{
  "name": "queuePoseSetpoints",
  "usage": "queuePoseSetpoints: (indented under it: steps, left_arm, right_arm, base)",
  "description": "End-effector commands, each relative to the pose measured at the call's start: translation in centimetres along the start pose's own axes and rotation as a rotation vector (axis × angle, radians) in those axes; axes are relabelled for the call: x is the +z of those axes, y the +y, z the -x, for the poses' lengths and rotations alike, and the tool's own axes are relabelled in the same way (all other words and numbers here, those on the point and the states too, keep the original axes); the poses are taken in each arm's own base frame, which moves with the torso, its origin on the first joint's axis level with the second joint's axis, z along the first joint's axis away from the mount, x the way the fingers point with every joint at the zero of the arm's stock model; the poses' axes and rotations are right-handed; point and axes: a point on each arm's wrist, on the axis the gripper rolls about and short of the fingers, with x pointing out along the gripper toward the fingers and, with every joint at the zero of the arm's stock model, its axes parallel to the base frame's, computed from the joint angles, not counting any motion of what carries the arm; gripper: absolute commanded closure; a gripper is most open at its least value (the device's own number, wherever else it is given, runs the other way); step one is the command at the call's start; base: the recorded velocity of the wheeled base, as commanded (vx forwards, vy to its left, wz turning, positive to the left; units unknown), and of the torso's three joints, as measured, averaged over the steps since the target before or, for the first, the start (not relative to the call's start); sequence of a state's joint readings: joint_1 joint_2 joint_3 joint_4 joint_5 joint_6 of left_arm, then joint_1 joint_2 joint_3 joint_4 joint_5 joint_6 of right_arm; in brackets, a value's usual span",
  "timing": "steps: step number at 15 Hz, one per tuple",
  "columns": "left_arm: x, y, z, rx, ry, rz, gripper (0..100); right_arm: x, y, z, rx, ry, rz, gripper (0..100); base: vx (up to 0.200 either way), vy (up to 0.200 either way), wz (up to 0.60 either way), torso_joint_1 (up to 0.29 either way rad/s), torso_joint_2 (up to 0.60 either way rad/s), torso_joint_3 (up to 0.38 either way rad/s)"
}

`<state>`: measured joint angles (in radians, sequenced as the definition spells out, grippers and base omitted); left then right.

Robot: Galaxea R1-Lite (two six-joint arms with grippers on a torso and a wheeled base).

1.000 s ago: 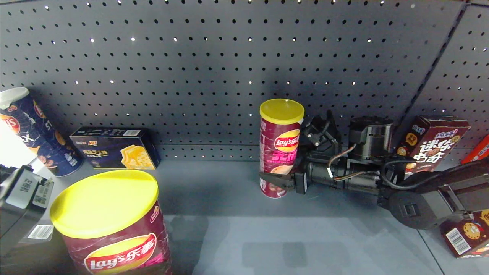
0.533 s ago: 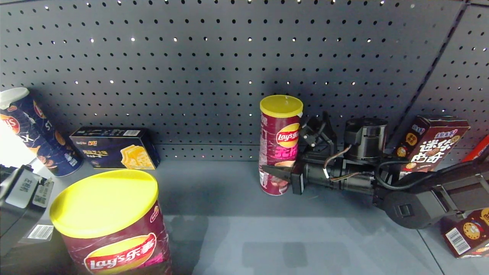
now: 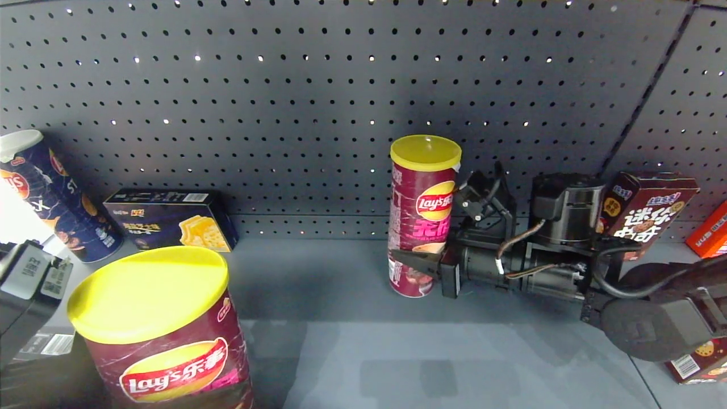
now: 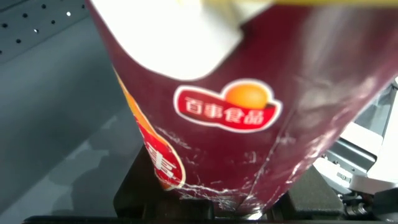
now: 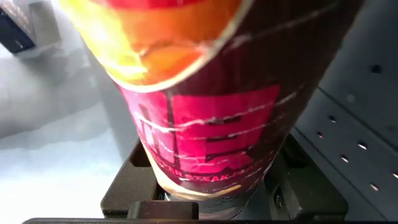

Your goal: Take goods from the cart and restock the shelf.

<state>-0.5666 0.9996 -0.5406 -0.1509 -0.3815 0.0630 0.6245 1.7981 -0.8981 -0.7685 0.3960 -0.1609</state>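
A maroon chip can (image 3: pixel 423 210) with a yellow lid stands near the pegboard back of the grey shelf (image 3: pixel 352 346), leaning slightly. My right gripper (image 3: pixel 417 266) comes in from the right and is shut on the can's lower part; in the right wrist view the can (image 5: pixel 205 124) sits between the jaws of that gripper (image 5: pixel 211 202). A second maroon chip can (image 3: pixel 164 341) with a yellow lid is held close at the lower left. The left wrist view shows this can (image 4: pixel 249 112) clamped in my left gripper (image 4: pixel 205 202). I cannot tell whether the right can's base touches the shelf.
A dark blue chip can (image 3: pixel 34 193) leans at the far left, with a dark blue cracker box (image 3: pixel 170 220) beside it. Brown cookie boxes (image 3: pixel 647 210) (image 3: pixel 698 363) and an orange box (image 3: pixel 710 230) sit behind and under the right arm. Open shelf floor lies between the two maroon cans.
My right gripper has closed on its can, which has shifted slightly right. The left can has shifted slightly left in the head view.
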Motion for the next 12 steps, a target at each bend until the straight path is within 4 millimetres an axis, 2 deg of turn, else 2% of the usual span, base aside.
queuePoseSetpoints:
  steps: [1, 3, 5, 8, 9, 10, 12]
  left_arm:
    - [0.1, 0.0, 0.0, 0.0, -0.007, -0.003, 100]
    - [0.3, 0.0, 0.0, 0.0, -0.021, -0.013, 100]
    - [0.3, 0.0, 0.0, 0.002, -0.031, -0.018, 100]
    - [0.5, -0.1, 0.4, 0.048, -0.049, -0.033, 100]
    - [0.5, -0.1, 0.4, 0.048, -0.049, -0.033, 100]
    - [1.1, -0.1, 0.5, 0.062, -0.068, -0.045, 100]
    - [1.3, 0.0, 0.5, 0.078, -0.071, -0.044, 100]
  right_arm:
    - [1.3, 1.4, 1.6, -0.005, -0.029, 0.016, 100]
    - [1.3, 3.4, 2.8, -0.017, -0.017, -0.024, 100]
    - [1.2, 4.4, 3.9, -0.039, -0.015, -0.04, 100]
    - [0.3, 5.3, 5.6, -0.052, -0.036, -0.037, 100]
    - [0.3, 5.3, 5.6, -0.052, -0.036, -0.037, 100]
    - [-0.7, 5.8, 7.0, -0.055, -0.037, -0.04, 100]
    - [-1.3, 6.1, 7.7, -0.06, -0.026, -0.052, 100]
  base:
    - [0.0, 0.0, 0.0, 0.0, 0.0, 0.0]
    - [0.0, 0.0, 0.0, 0.0, 0.0, 0.0]
    - [0.0, 0.0, 0.0, 0.0, 0.0, 0.0]
    - [0.0, 0.0, 0.0, 0.0, 0.0, 0.0]
    - [0.0, 0.0, 0.0, 0.0, 0.0, 0.0]
    - [0.0, 0.0, 0.0, 0.0, 0.0, 0.0]
    - [0.0, 0.0, 0.0, 0.0, 0.0, 0.0]
